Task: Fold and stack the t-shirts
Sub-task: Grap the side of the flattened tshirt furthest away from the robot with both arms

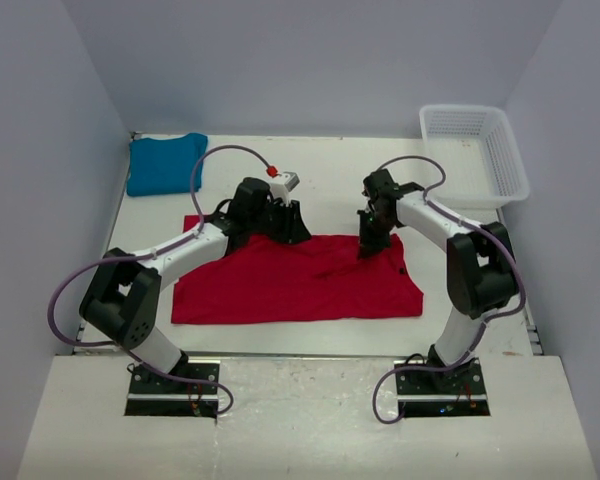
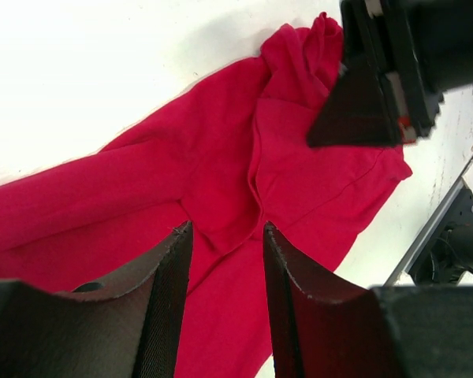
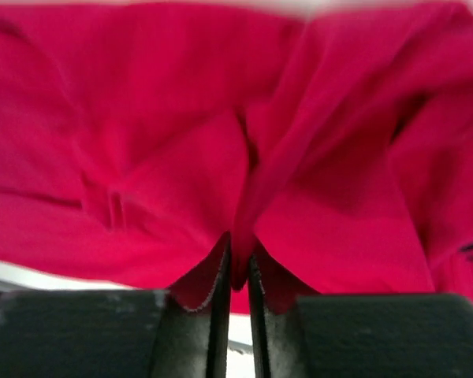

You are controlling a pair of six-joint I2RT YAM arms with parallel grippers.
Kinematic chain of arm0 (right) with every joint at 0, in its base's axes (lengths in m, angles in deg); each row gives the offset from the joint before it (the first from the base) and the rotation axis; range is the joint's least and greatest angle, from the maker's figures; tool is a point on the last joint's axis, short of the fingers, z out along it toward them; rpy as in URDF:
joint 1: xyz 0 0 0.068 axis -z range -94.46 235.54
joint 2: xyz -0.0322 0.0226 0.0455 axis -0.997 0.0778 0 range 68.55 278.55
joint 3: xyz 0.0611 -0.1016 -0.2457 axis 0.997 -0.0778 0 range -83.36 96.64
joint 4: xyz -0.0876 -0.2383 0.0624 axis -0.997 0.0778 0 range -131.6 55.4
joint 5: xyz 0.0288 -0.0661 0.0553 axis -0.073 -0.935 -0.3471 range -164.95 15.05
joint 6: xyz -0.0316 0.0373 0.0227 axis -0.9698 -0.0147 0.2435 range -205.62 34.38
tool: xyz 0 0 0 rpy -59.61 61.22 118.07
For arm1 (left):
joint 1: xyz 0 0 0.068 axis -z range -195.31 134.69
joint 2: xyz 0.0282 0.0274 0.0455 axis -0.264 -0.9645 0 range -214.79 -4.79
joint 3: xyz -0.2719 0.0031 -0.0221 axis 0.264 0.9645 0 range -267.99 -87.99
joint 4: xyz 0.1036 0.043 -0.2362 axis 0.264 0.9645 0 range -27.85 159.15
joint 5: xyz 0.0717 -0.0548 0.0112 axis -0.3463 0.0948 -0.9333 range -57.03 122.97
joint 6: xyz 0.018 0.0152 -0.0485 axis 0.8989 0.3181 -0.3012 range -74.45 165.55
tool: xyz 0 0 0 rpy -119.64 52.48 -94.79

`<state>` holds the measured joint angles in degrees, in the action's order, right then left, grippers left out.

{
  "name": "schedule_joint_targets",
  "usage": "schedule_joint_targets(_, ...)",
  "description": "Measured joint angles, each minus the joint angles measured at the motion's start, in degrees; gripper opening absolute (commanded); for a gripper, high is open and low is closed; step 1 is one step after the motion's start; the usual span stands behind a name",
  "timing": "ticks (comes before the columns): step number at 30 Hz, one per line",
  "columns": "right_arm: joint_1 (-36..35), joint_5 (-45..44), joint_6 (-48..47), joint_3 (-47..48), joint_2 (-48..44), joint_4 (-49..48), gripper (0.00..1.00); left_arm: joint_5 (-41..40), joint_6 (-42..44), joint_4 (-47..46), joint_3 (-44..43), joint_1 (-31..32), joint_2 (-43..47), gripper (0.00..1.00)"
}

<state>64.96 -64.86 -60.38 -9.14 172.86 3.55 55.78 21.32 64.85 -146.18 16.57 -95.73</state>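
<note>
Red t-shirt: The red t-shirt (image 1: 300,285) is lying spread across the middle of the table (image 1: 320,175), its long side running left to right just ahead of both arm bases. Its far edge is rumpling where the arms are working.
Teal-blue t-shirt: The teal-blue t-shirt (image 1: 163,163) is sitting as a compact bundle in the far-left corner, well apart from the red one.
Right gripper: The right gripper (image 3: 238,246) is clenching a raised ridge of red cloth on the far edge, toward the shirt's right end. Its wrist view is showing fabric squeezed between nearly closed jaws.
Left gripper: The left gripper (image 2: 225,232) is hovering over the far edge, left of the shirt's middle. Its jaws are standing apart with nothing between them, and wrinkled cloth is showing through the gap.
Basket: A white mesh basket (image 1: 475,150) is standing in the far-right corner.
Handling: The shirt is looking light, thin and limp. It is likely to sag from any pinch and slide over the smooth table rather than hold a shape.
Where to grip: The far edge near each shoulder or corner is looking like the best hold, because the doubled cloth of a hem or seam is giving the pads more to bite. A matching pinch on the left should keep the fold line straight.
Risk: A shallow pinch on a single layer is liable to slip free.
</note>
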Motion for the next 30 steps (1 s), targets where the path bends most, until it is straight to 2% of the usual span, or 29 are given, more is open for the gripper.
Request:
schedule_joint_targets(1,-0.4,-0.2,0.5,-2.1,-1.9,-0.1,0.22,0.2,0.0,0.0,0.0,0.0,0.0,0.42)
schedule_joint_targets(2,-0.9,-0.2,1.0,-3.8,-3.7,-0.2,0.38,0.3,0.0,0.0,0.1,0.0,0.0,0.42)
schedule_joint_targets(3,-1.5,-0.3,1.5,-5.2,-5.1,-0.5,0.45,0.7,0.0,-0.1,0.3,0.0,0.0,0.42)
schedule_joint_targets(5,-3.2,-1.3,1.7,-7.0,-7.4,-0.6,0.55,1.0,0.0,-0.2,0.7,0.0,0.0,0.42)
schedule_joint_targets(7,-4.6,-3.0,1.7,-7.2,-8.7,-0.7,0.58,1.4,0.0,-0.2,1.1,-0.1,-0.1,0.42)
schedule_joint_targets(13,-5.1,-5.1,1.3,-3.1,-7.7,-0.5,0.57,2.1,0.0,-0.1,2.0,-0.8,-0.1,0.41)
schedule_joint_targets(19,-4.9,-4.3,0.1,7.1,1.9,-1.4,0.56,2.1,-0.2,-0.2,2.8,-2.7,0.0,0.41)
schedule_joint_targets(24,-4.9,-3.2,-0.7,7.7,6.4,-1.8,0.55,1.4,-0.2,-0.1,3.4,-4.3,1.0,0.41)
schedule_joint_targets(30,-4.9,-2.8,-1.0,7.7,7.5,-1.7,0.54,1.9,-0.2,-0.2,3.4,-4.5,1.7,0.41)
